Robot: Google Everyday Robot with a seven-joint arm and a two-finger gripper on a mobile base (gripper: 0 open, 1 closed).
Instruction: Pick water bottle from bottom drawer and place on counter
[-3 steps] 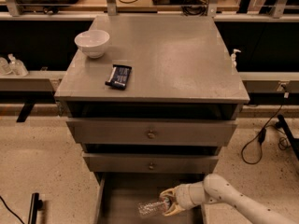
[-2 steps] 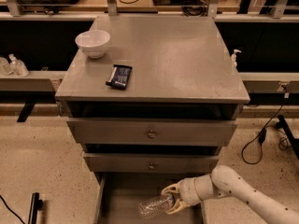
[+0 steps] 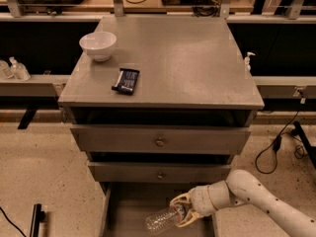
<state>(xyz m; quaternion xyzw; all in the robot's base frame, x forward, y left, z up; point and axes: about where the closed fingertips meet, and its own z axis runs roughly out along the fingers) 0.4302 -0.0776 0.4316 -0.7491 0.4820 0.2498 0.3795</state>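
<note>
Down at the bottom drawer (image 3: pixel 128 201), pulled open toward us, we see the gripper (image 3: pixel 183 210) over the right half of the tray. The arm (image 3: pixel 256 196) reaches in from the lower right corner: white forearm slopes up-left to a bend, then the wrist runs roughly level, pointing left into the drawer. The yellowish fingers (image 3: pixel 180 198) sit one above and one below the water bottle (image 3: pixel 160 221), clamped on its right end, so we read it as gripped. The gap between them is narrow, just that end's width. The bottle lies near horizontal, slightly tilted, with its free end pointing down-left. We can't tell whether it touches the tray floor or is lifted off it. Its cap is hidden in the fingers.

Top drawer (image 3: pixel 160 141) and middle drawer (image 3: pixel 159 174) each show a round knob and a dark gap above. The counter (image 3: pixel 192 58) carries a white bowl (image 3: pixel 98 44) at its back left and a dark packet (image 3: pixel 126 80) nearer us, apart from the bowl. A small white pump bottle (image 3: pixel 248 60) stands just past the counter's right edge
</note>
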